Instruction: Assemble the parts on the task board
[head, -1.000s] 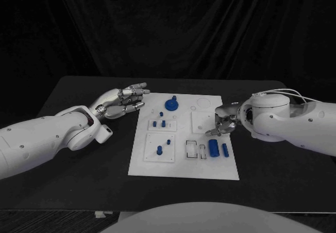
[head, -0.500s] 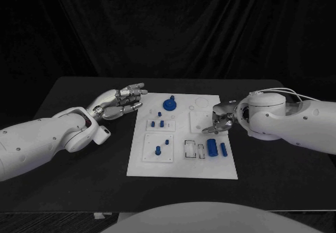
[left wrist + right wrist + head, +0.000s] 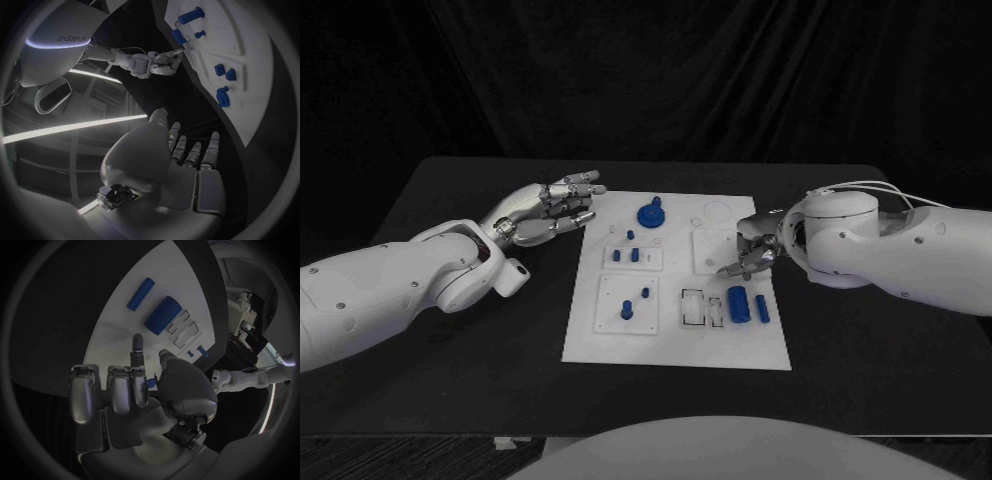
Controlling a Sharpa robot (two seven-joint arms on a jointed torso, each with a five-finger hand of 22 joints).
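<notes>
Left robot hand (image 3: 553, 208) beside task board (image 3: 678, 345) edge

From my console the scene is dim, black backdrop swallowing the bench (image 3: 473, 300) edges, while the white task board (image 3: 678, 345) stands out brightly. Both wrist views bend straight lines hard toward their dark circular rims, and bright light strips glare in the left one.

One brand word, apparently "sharpa", is seen upside down on the white casing (image 3: 65, 37) in the left wrist view. No other text can be read.
</notes>
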